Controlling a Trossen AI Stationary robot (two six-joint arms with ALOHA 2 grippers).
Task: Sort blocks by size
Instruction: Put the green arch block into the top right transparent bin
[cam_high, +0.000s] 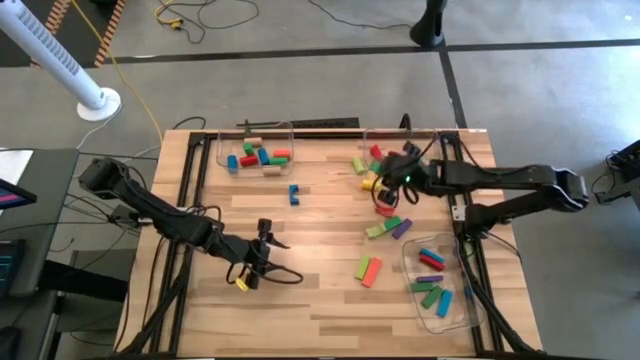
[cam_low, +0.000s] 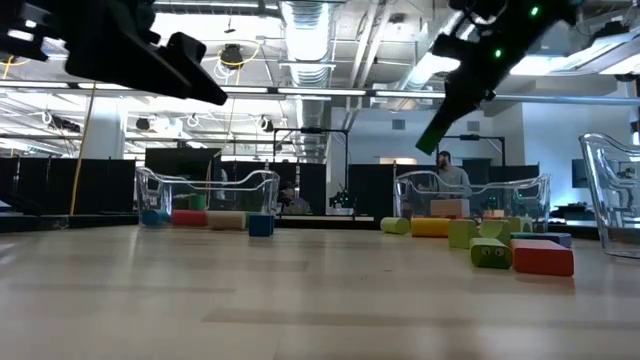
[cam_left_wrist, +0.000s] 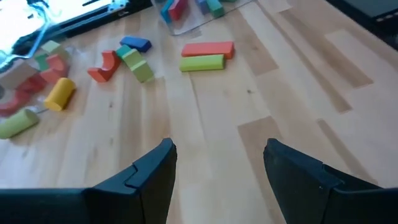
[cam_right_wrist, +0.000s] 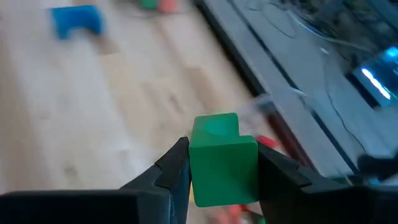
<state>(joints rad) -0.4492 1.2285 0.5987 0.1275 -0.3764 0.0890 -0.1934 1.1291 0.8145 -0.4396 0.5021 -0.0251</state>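
My right gripper (cam_high: 388, 172) hovers over the far right of the table, shut on a green block (cam_right_wrist: 222, 158). In the low view that block shows as a slanted green bar (cam_low: 436, 128) well above the wood. Loose blocks lie on the table below and near it: a yellow cylinder (cam_high: 371, 183), a green and a purple bar (cam_high: 388, 228), and a red and green pair (cam_high: 368, 270). A blue block (cam_high: 294, 193) lies mid-table. My left gripper (cam_high: 266, 250) is open near the front left with only bare wood between its fingers (cam_left_wrist: 155, 171). My right gripper pinches the green block between its two fingers, which sit on two opposite side faces (cam_right_wrist: 198, 163). The block's end (cam_right_wrist: 214, 126) sticks out past the fingertips. The block is lifted clear of the table and slants downward.
Three clear trays stand on the table. One at the far left (cam_high: 222, 150) and one at the near right (cam_high: 462, 300) hold several blocks; a third is at the far right (cam_high: 445, 135). Bare wood lies in the middle and along the near edge.
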